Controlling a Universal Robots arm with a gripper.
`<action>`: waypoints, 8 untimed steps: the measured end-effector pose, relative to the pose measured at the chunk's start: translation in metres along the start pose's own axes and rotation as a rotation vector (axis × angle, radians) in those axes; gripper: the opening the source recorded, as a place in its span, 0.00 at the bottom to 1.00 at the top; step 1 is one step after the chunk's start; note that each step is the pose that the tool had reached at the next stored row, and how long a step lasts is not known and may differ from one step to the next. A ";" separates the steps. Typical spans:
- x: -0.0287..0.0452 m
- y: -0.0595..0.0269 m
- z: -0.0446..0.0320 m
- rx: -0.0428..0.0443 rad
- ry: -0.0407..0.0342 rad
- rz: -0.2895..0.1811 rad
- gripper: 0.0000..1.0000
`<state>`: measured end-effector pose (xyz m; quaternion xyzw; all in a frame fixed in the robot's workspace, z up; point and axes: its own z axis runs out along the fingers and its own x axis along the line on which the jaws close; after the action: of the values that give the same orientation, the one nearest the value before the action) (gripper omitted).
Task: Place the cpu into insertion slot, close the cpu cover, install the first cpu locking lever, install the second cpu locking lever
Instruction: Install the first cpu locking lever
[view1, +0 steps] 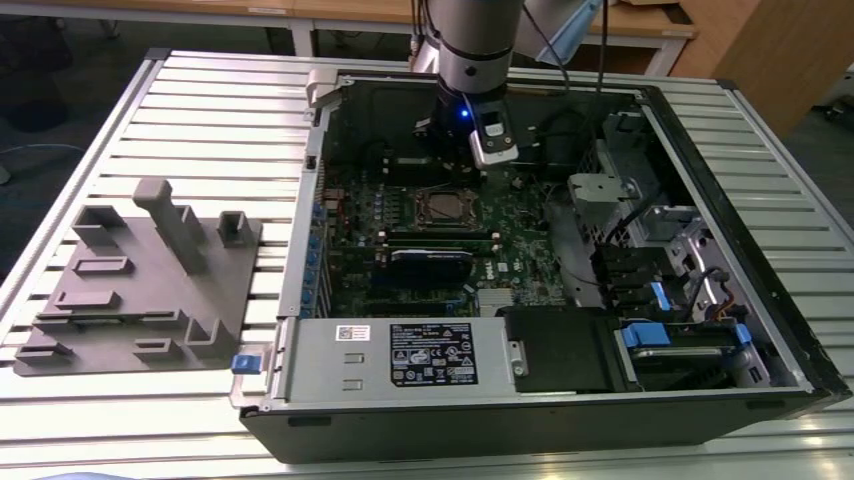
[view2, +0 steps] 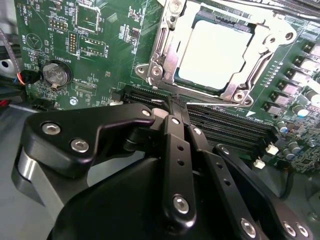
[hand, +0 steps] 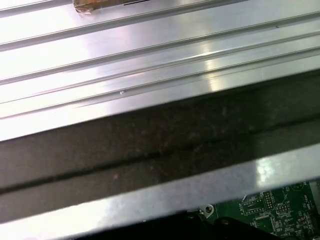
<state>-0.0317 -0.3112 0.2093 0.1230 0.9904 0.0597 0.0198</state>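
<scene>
Inside the open computer case (view1: 747, 200), the cpu (view2: 215, 52) lies flat in the insertion slot (view1: 445, 207) on the green motherboard (view2: 45, 30). Its pale metal top shows through the cut-out of the cpu cover (view2: 162, 50), which lies down over it. A thin silvery lever rod (view2: 215, 104) runs along the socket's edge closest to my fingertips. My gripper (view2: 176, 102) hovers just short of that edge with its black fingers (view2: 176, 150) pressed together and nothing between them. In the exterior view the gripper (view1: 489, 160) hangs over the board just behind the socket.
Long black memory slots (view2: 230, 125) lie between the gripper and the socket. A coin battery (view2: 55, 74) sits on the board. A grey fixture tray (view1: 147, 280) rests on the slatted table at the exterior view's left. The power supply (view1: 400, 355) and blue-tabbed drive bays (view1: 661, 335) line the case front.
</scene>
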 end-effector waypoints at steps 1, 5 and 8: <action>0.0000 0.0000 0.0000 0.0000 0.0000 0.000 0.11; 0.0004 0.0002 -0.0002 0.0005 0.0001 0.001 0.11; 0.0013 0.0007 0.0000 0.0004 0.0001 0.001 0.11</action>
<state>-0.0327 -0.3102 0.2094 0.1233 0.9904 0.0595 0.0197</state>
